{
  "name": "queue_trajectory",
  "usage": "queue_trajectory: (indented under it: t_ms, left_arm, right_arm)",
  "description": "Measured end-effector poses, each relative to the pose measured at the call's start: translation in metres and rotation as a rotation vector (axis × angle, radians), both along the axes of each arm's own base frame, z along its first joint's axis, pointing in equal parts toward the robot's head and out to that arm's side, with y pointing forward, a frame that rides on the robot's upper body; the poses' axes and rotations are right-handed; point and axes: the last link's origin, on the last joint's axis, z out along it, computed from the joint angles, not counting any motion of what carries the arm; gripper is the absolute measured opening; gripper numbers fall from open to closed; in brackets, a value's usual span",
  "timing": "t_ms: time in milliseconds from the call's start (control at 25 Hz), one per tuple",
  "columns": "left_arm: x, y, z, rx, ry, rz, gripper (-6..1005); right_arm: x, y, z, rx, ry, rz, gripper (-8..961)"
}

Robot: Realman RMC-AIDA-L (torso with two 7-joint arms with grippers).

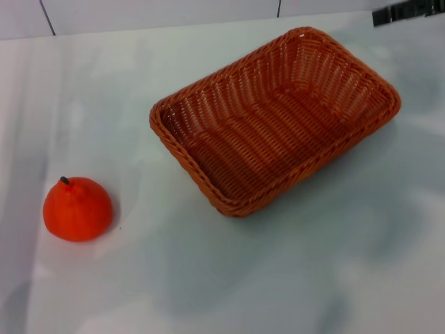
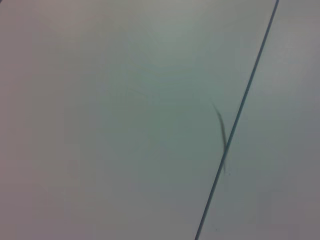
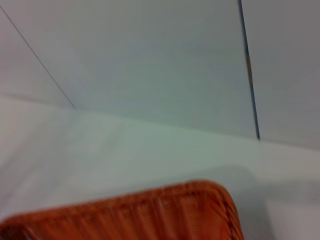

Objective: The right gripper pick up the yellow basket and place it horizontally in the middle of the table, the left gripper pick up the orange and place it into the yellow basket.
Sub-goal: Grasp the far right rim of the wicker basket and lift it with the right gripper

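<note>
The yellow basket, an orange-brown woven wicker tray, lies diagonally on the table, right of centre, and is empty. One rounded corner of its rim shows in the right wrist view. The orange stands upright on the table at the front left, stem up, well apart from the basket. Only the right gripper shows, at the top right edge of the head view. The left wrist view shows only a pale surface with a dark seam.
The wall with dark tile seams runs along the table's far edge. The dark tip of the right gripper shows at the far right corner of the head view. Bare tabletop lies between the orange and the basket.
</note>
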Motion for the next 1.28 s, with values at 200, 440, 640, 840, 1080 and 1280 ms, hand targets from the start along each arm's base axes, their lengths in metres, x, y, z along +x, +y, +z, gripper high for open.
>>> queue_trajectory:
  t_ms: [200,440,640,840,1080,1280]
  left_arm:
    - [0.002,0.000,-0.002,-0.003,-0.012,-0.005,702]
    - [0.001,-0.001,-0.003,-0.007,-0.014,-0.002,703]
    - [0.000,-0.002,-0.003,-0.008,-0.015,0.003,703]
    - [0.000,-0.002,-0.004,-0.009,-0.018,0.003,703]
    - [0.001,-0.002,-0.005,-0.012,-0.024,0.002,702]
    - [0.000,0.000,-0.006,-0.023,-0.024,0.011,703]
  right_arm:
    - [-0.009,0.009,-0.006,-0.050,-0.145,-0.039,945]
    - [-0.010,0.014,-0.021,-0.084,-0.215,-0.051,943]
    - [0.000,0.019,-0.040,-0.093,-0.233,-0.064,941]
    - [0.012,0.025,-0.067,-0.101,-0.249,-0.072,942]
    - [0.019,0.028,-0.095,-0.097,-0.283,-0.044,878]
    - [0.020,0.026,-0.102,-0.101,-0.278,-0.034,665]
